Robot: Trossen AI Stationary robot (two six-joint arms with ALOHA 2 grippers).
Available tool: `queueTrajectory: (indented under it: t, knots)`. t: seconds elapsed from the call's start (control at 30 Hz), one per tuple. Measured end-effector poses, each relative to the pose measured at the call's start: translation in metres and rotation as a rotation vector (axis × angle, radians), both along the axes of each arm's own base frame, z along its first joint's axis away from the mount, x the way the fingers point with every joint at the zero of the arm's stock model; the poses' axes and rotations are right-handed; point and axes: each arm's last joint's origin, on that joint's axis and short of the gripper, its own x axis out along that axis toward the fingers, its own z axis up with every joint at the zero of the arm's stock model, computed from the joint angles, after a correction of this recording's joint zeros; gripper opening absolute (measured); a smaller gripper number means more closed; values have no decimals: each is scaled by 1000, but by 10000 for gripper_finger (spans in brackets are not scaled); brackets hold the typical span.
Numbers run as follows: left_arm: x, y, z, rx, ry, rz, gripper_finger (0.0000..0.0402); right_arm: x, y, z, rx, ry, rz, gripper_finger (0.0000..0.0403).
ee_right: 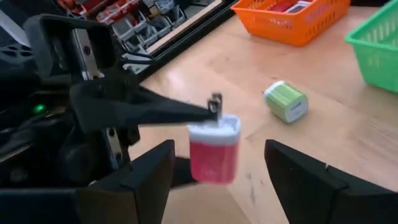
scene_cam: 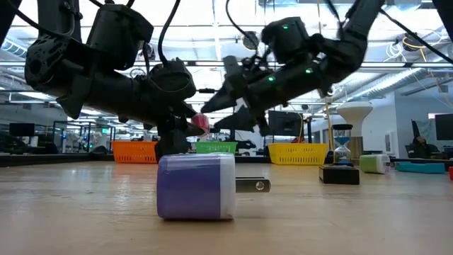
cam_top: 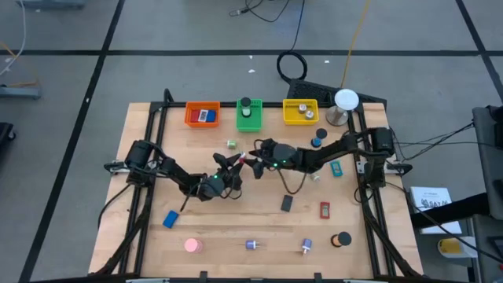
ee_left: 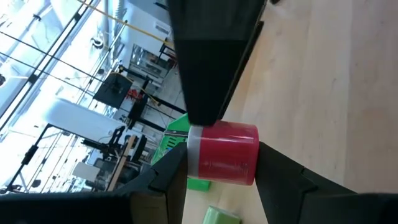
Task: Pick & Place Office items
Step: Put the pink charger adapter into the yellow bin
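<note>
Both arms are built of matte black jointed segments, the left arm (cam_top: 169,170) and the right arm (cam_top: 330,151) each trailing thin black cables that loop loosely along the links. Small green indicator lights glow on the housings near the wrists. Each arm ends in two flat, tapering black fingers (ee_right: 149,177), angular in outline, with a plain, unmarked surface.

Pale wood table (cam_top: 236,228), matt, fine grain. Smooth red plastic block (ee_right: 214,155) with white cap and small bright metal prongs. Glossy purple-and-white plastic plug (scene_cam: 197,185), shiny metal prong. Latticed plastic bins: orange (cam_top: 203,115), green (cam_top: 250,115), yellow (cam_top: 300,112). Matt black plastic fingers (ee_right: 298,180).
</note>
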Motion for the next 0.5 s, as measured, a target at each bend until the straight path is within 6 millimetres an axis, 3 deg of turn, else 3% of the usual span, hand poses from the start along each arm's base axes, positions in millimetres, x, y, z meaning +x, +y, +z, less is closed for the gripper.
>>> queueTrajectory:
  t: [0.23,0.5]
  knots:
    - [1,0,1,4,-1,-1,154,14,-2,0,-12,44,-18,236]
    - [2,0,3,1,-20,-7,154,17,-4,2,-9,40,-24,219]
